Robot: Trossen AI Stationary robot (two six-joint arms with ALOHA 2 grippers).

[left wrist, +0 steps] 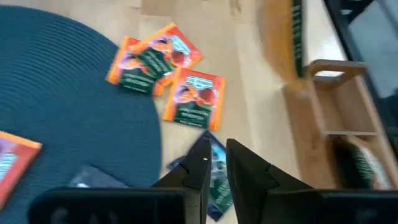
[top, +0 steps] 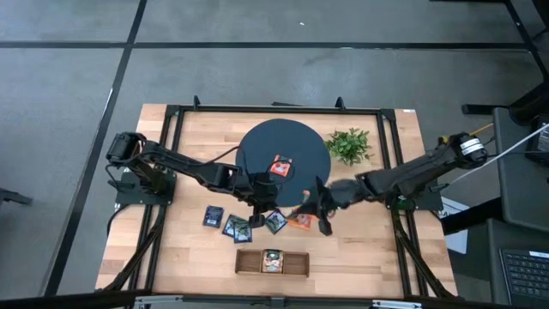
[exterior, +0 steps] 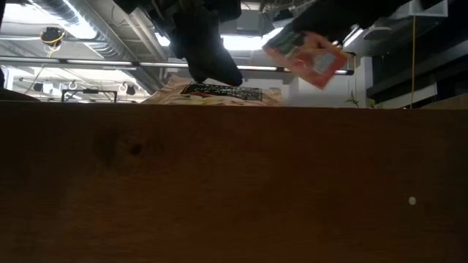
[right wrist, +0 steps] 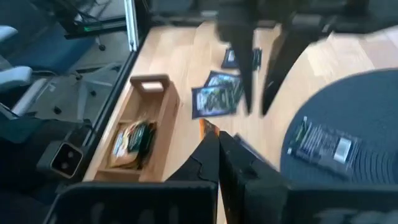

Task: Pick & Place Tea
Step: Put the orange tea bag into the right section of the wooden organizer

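Right gripper (top: 310, 212) at the round mat's (top: 257, 146) 5 o'clock edge, fingers pinching an orange tea sachet (exterior: 306, 57), lifted off the table. Left gripper (top: 260, 209) at 6 o'clock, fingers slightly parted over dark sachets (top: 240, 225).

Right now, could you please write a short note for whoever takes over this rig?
Right gripper: shut on an orange-red sachet, lifted off the table.
Left gripper: slightly open, empty, well above the dark sachets between the round mat and the wooden tray.
Done: one beige sachet lies in the tray's middle compartment.
Left: the held sachet, the dark ones on the table and mat, three orange ones beside the mat, and one orange sachet on the mat.
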